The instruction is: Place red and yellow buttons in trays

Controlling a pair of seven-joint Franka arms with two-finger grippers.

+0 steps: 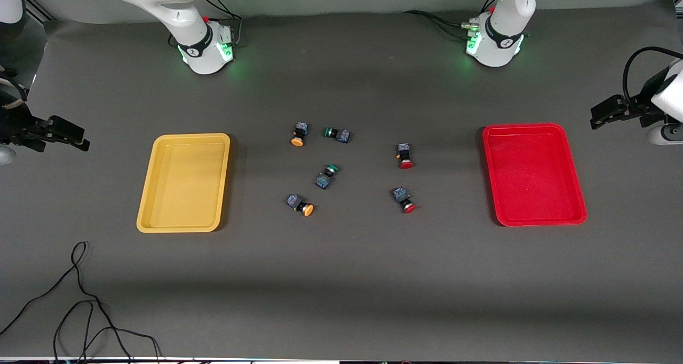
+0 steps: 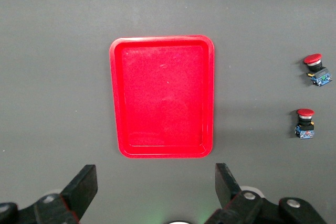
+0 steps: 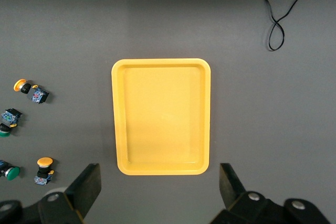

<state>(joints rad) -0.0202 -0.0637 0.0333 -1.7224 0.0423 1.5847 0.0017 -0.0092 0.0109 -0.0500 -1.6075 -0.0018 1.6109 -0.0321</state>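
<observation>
Start of sorting; nothing is yet in either tray. My left gripper [image 2: 152,187] hangs over the table edge at the left arm's end, just outside the red tray [image 1: 571,166], fingers spread wide and empty. My right gripper [image 3: 157,187] hangs likewise at the right arm's end, beside the yellow tray [image 1: 147,204], also wide and empty.

All six switches lie tipped on their sides mid-table, between the trays and well apart from both. The two red buttons [image 1: 405,156] [image 1: 403,199] lie toward the red tray; the two yellow buttons [image 1: 299,134] [image 1: 300,204] toward the yellow tray. The two green-capped switches [image 1: 336,134] [image 1: 326,175] lie among them and are to be left.

Each button: a dark blocky body with a round domed cap. I judge them light, rigid and apt to roll or skid on the cap. The flat-sided body is the better hold, fingers closing across it rather than on the smooth dome.
</observation>
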